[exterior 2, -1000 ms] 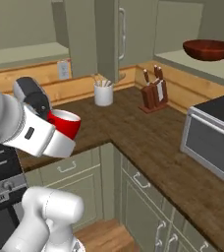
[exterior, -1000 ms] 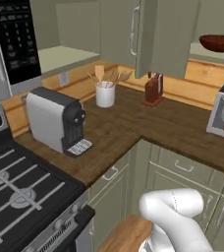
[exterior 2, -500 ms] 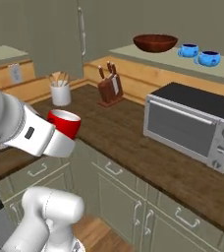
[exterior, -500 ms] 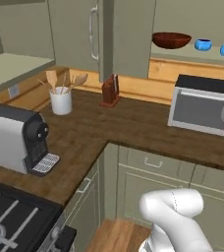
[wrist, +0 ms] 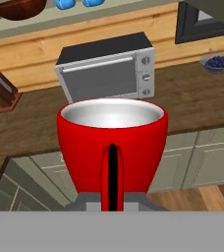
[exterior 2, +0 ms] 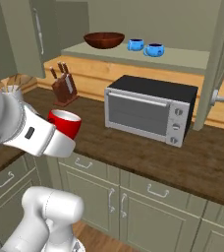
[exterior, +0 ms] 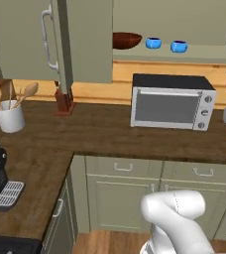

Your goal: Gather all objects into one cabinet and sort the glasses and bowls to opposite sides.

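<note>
Hand [wrist: 112, 199] grips red cup [wrist: 112, 147] over wooden counter [exterior 2: 148, 152]; toaster oven [exterior 2: 151, 110] beyond.

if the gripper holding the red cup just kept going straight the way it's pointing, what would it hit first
Probably the toaster oven: beyond the red cup held in the gripper, it sits almost dead ahead on the counter. Depth is unclear, so the cup could meet the counter edge first.

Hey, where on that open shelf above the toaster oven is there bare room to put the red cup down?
The shelf is bare to the right of the two blue mugs, toward the open door. Its left end is crowded: the brown bowl sits there, the blue mugs close beside it. The cup is in the end effector.
</note>
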### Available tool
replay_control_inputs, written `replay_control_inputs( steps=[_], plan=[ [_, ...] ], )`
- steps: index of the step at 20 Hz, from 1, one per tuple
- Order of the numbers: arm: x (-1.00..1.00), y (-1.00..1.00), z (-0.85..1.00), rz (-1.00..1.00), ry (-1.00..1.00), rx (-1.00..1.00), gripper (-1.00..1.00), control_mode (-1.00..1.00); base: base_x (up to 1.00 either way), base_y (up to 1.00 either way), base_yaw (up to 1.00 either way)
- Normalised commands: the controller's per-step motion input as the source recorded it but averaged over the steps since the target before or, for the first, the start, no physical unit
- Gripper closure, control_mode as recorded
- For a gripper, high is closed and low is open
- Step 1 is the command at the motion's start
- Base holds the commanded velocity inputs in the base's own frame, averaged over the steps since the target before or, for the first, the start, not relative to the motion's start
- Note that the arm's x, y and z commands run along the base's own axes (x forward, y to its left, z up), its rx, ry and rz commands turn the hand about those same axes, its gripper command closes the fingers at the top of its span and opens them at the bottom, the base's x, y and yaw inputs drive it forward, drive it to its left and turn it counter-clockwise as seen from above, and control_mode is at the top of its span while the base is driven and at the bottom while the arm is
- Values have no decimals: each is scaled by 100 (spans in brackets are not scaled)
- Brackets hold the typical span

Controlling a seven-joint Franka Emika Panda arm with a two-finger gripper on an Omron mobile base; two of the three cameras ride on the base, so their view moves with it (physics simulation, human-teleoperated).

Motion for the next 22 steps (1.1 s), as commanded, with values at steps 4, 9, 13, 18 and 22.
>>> replay_control_inputs(
  steps=[4, 9, 13, 18, 22],
  plan=[
    [0, 0, 0, 0, 0, 0, 100, 100, 17, 11, -16],
    [0, 0, 0, 0, 0, 0, 100, 100, 11, 13, 0],
    [0, 0, 0, 0, 0, 0, 100, 100, 15, 0, 0],
    [0, 0, 0, 0, 0, 0, 100, 100, 8, -4, -1],
    [0, 0, 0, 0, 0, 0, 100, 100, 25, -21, -10]
  ],
)
